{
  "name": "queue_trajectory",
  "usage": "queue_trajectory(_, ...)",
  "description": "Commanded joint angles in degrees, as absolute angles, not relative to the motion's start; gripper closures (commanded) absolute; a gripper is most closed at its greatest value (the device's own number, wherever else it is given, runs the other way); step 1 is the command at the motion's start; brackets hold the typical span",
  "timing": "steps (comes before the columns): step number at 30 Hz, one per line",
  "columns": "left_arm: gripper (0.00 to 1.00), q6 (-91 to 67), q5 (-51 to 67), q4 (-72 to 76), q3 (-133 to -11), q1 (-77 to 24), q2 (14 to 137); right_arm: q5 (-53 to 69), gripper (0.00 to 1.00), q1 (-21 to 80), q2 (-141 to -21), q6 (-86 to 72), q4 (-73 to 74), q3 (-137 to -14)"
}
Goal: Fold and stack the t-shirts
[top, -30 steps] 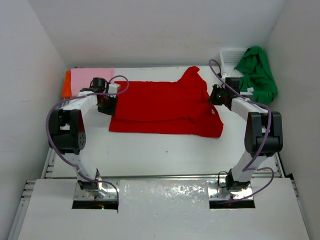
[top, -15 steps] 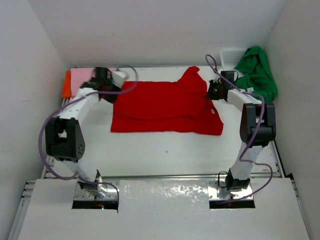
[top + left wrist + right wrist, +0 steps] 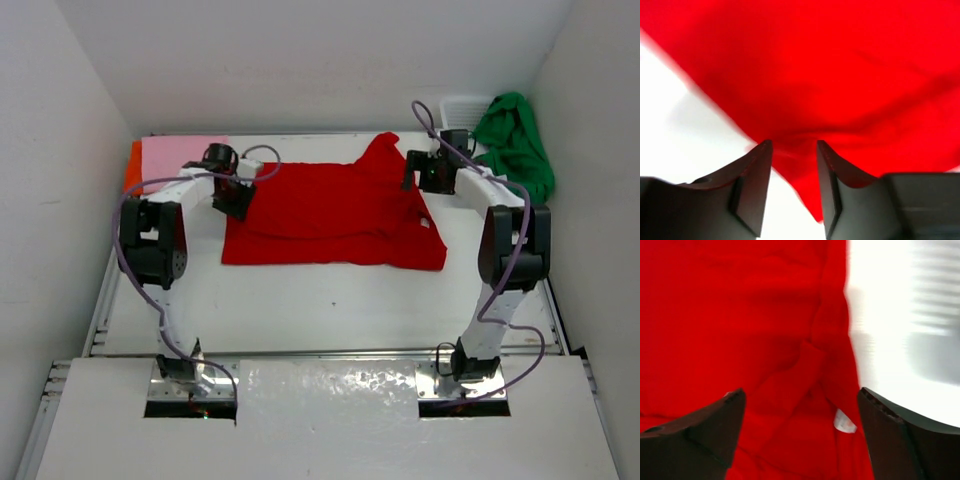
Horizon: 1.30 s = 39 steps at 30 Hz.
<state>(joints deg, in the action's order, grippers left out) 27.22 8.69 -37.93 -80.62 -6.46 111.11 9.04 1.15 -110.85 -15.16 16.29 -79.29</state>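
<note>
no readable text anywhere, white tag on red t-shirt too blurred to read

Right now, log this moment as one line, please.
red cloth t-shirt spread mid-table | left gripper open over its left edge | right gripper open over its right side

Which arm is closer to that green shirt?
Right. The right pincer is at the red shirt's end nearest the green shirt; the left pincer is at the opposite end, by the pink shirt.

White walls — white table, evenly lit.
</note>
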Motion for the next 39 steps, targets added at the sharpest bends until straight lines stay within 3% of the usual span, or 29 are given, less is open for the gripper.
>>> queue_trajectory(1, 0.59, 15.5, 7.8, -32.5, -88.3, 0.8, 109.7, 0.0, 0.08, 1.5, -106.9, -13.4, 25.7, -83.4)
queue_trajectory(5, 0.5, 11.4, 8.6, -30.4, -86.9, 5.9, 103.2, -2.6, 0.02, 0.2, -97.0, -17.4, 27.7, -75.1)
queue_trajectory(9, 0.48, 14.1, 14.4, -35.2, -78.4, 4.4, 97.6, -0.3, 0.16, -4.1, -87.9, -21.6, 27.8, -59.9)
queue_trajectory(10, 0.44, 15.4, 16.6, -39.4, -69.6, 3.0, 97.3, 3.1, 0.21, -4.8, -83.0, -23.5, 22.1, -50.8)
queue_trajectory(16, 0.36, 15.1, 14.5, -38.0, -65.4, 3.0, 96.9, 9.1, 0.18, -5.0, -88.1, -25.5, 20.7, -47.0)
queue_trajectory(25, 0.32, 15.1, 16.7, -36.1, -62.9, 2.6, 102.0, 7.6, 0.28, -5.4, -91.2, -29.2, 14.0, -41.8)
queue_trajectory(28, 0.41, 15.6, 19.3, -36.5, -62.2, 2.6, 103.5, 8.6, 0.36, -5.4, -92.2, -30.7, 12.4, -41.9)
queue_trajectory(31, 0.53, 16.0, 19.9, -36.4, -62.2, 2.6, 103.7, 9.0, 0.52, -5.4, -92.0, -32.1, 10.4, -40.9)
queue_trajectory(32, 0.63, 16.2, 20.4, -36.4, -62.2, 2.6, 104.0, 8.9, 0.65, -5.4, -92.1, -32.2, 10.2, -40.8)
queue_trajectory(34, 0.82, 16.4, 22.7, -36.2, -62.7, 2.6, 104.7, 8.6, 0.8, -5.4, -92.3, -32.4, 9.8, -40.6)
queue_trajectory(35, 1.0, 16.7, 23.2, -36.2, -63.0, 2.6, 105.4, 7.9, 0.96, -5.4, -92.1, -32.6, 9.8, -40.4)
queue_trajectory(39, 1.0, 19.2, 24.2, -40.4, -66.3, 3.9, 106.4, 4.9, 1.0, -5.8, -89.2, -32.3, 13.3, -39.6)
